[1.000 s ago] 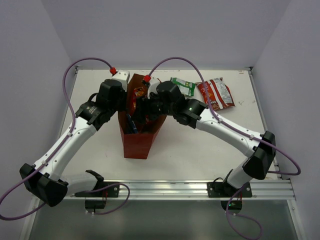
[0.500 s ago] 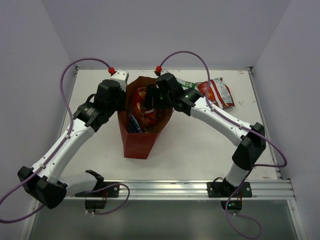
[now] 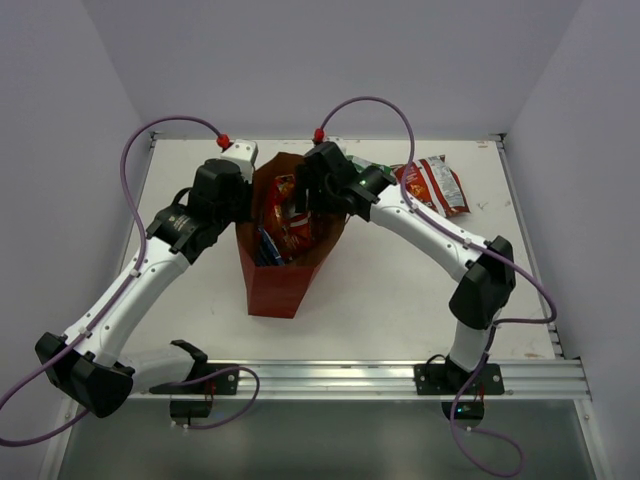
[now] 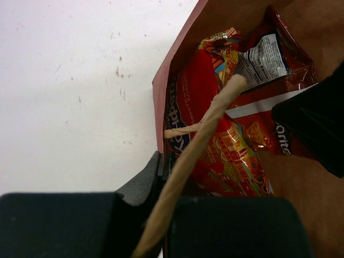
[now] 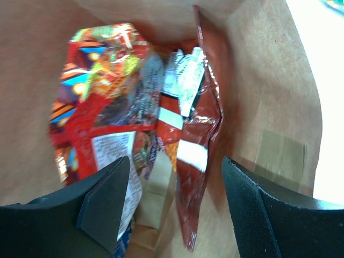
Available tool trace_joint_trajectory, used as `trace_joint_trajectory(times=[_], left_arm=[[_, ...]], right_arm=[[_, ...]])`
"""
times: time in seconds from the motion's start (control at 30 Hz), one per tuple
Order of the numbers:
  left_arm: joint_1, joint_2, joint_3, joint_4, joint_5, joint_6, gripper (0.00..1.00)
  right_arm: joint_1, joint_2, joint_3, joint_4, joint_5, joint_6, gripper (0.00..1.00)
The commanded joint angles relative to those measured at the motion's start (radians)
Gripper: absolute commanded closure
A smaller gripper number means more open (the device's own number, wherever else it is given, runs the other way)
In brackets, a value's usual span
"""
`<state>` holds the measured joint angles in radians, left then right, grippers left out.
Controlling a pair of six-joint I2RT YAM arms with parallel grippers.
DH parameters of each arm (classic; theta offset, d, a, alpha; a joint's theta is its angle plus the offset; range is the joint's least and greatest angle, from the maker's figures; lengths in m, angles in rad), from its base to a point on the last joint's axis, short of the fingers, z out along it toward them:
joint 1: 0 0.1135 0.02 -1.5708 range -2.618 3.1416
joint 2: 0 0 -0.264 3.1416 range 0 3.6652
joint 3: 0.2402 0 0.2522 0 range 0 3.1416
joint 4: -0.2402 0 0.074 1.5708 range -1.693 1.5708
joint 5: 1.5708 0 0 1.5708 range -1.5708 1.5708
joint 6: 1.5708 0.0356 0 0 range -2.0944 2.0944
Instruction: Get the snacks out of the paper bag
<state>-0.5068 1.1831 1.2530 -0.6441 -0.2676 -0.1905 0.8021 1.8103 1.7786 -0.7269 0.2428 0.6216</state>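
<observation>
The reddish-brown paper bag [image 3: 275,282] stands mid-table with its mouth open. My left gripper [image 3: 243,203] is shut on the bag's left rim [image 4: 161,110], and the twisted handle [image 4: 207,134] runs up between its fingers. My right gripper [image 3: 316,195] hangs open over the bag's far side, jaws wide apart [image 5: 174,199]. A red chip bag [image 5: 198,134] stands on edge between those fingers without touching either. Beside it lies the larger red cookie bag [image 5: 102,97] [image 4: 242,156], with a blue packet [image 3: 262,245] lower down. Another red chip bag [image 3: 432,186] lies on the table at the right.
The white table [image 3: 400,290] ends at a metal rail [image 3: 400,375] along the near edge. Grey walls close in at the back and both sides. Purple cables [image 3: 365,102] arch above both arms.
My right gripper has shifted from the middle of the bag toward its far rim and its jaws have spread wider. The bag's mouth gapes more. The left gripper has not moved.
</observation>
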Motion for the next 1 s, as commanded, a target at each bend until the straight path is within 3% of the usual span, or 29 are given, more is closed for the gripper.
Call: trace_joint_trajectory(times=[0.0, 0.17, 0.3, 0.4, 0.43, 0.53, 0.97], left_arm=[[-0.006, -0.037, 0.046, 0.162, 0.004, 0.000, 1.00], [-0.007, -0.034, 0.045, 0.164, 0.008, -0.001, 1.00], [-0.007, -0.034, 0.043, 0.167, 0.010, -0.001, 1.00], [-0.007, -0.034, 0.040, 0.169, 0.010, 0.000, 1.00], [-0.006, -0.033, 0.040, 0.169, 0.007, 0.000, 1.00], [-0.006, -0.028, 0.040, 0.169, 0.002, 0.006, 1.00], [-0.006, -0.005, 0.060, 0.169, -0.055, 0.042, 1.00]], right_arm=[[-0.015, 0.043, 0.036, -0.026, 0.004, 0.023, 0.28], [-0.017, 0.096, 0.053, -0.014, -0.046, 0.021, 0.31], [-0.017, 0.110, 0.065, 0.013, -0.082, 0.003, 0.43], [-0.017, 0.090, 0.100, 0.027, -0.135, -0.025, 0.70], [-0.017, 0.060, 0.107, 0.040, -0.160, -0.031, 0.84], [-0.017, 0.009, 0.131, 0.075, -0.189, -0.062, 0.99], [-0.017, -0.169, 0.320, 0.147, -0.326, -0.163, 1.00]])
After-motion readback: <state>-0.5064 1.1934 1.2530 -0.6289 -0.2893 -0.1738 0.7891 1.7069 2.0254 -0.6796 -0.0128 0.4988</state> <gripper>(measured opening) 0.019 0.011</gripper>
